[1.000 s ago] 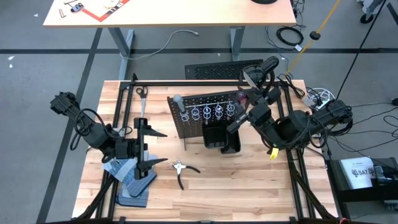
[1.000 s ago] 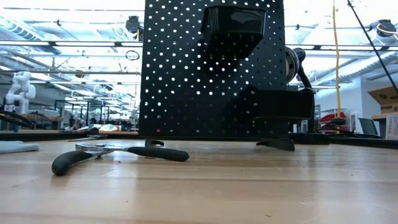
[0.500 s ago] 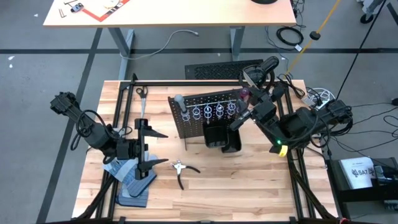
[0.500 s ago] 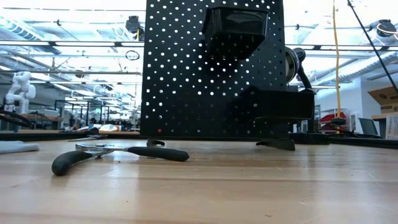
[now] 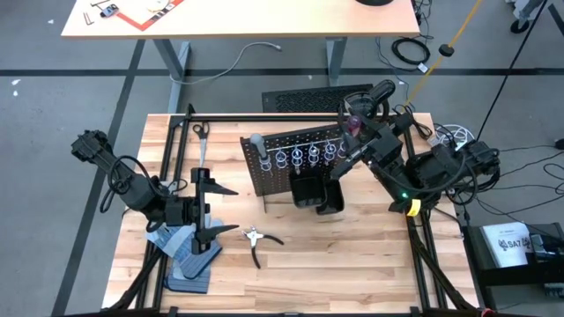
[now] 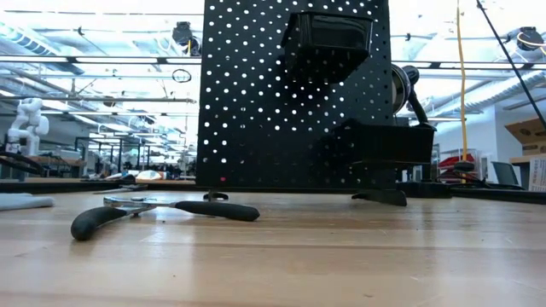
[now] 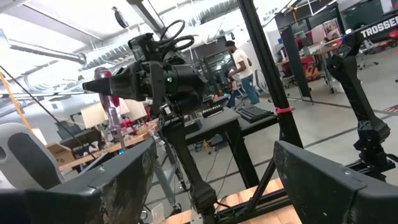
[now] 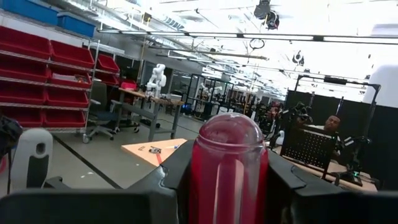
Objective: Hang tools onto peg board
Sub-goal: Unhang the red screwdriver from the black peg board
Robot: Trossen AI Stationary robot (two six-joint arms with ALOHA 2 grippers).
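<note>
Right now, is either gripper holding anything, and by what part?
The right gripper holds the red screwdriver by its handle, up beside the peg board. The left gripper is open and holds nothing.

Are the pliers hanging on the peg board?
No, the pliers lie flat on the table, in front of the peg board.

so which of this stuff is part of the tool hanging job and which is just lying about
Job: peg board; red-handled screwdriver held in the right gripper; grey-handled screwdriver; pliers.
Lying about: gloves; scissors; left gripper, waiting, open.
</note>
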